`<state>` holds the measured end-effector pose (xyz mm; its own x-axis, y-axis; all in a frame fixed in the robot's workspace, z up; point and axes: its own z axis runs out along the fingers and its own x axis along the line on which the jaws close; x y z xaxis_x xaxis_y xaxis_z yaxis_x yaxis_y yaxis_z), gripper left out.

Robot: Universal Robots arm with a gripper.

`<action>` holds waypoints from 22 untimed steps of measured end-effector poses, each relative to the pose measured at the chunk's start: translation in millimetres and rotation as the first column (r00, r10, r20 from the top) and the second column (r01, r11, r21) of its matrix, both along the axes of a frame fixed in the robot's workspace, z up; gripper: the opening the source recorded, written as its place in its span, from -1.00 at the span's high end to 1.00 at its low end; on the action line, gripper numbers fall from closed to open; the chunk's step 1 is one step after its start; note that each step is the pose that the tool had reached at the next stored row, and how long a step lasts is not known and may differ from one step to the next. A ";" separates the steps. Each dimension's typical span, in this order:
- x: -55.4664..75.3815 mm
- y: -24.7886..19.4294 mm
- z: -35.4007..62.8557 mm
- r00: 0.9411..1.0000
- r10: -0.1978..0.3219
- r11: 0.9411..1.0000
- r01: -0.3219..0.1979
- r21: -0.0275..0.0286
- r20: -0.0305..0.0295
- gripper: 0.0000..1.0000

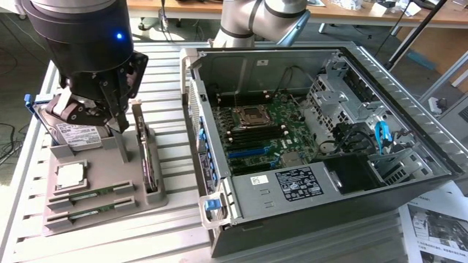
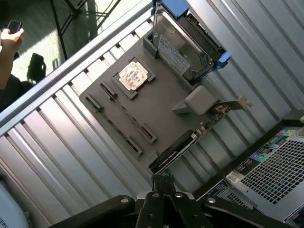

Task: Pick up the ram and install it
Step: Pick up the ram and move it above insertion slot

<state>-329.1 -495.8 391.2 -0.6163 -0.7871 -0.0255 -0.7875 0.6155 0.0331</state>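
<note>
A ribbed, pale metal surface (image 1: 175,224) is stretching across the near part of the scene, and a wooden desk (image 1: 336,16) is running along the far side. Dark floor (image 1: 13,55) is showing at the exterior view's left, while a patch of sunlight (image 2: 38,42) is lying bright on the floor beside the surface.

Gripper (image 1: 109,129) over the back of the grey parts tray (image 1: 150,200), right at the hard drive (image 1: 76,134). Both ram sticks (image 1: 93,193) lie in the tray's front slots, processor (image 1: 69,175) just behind. Open PC case (image 1: 409,109) on the exterior view's right.
</note>
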 end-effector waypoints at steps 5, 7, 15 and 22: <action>0.0 0.0 0.0 0.997 0.074 0.997 -0.074 0.000 0.000 0.79; 0.0 0.0 0.0 0.995 0.101 0.995 -0.101 0.000 0.000 0.79; 0.0 0.0 0.0 0.972 0.234 0.972 -0.234 0.000 0.000 0.79; 0.0 0.0 0.0 0.950 0.311 0.950 -0.311 0.000 0.000 0.79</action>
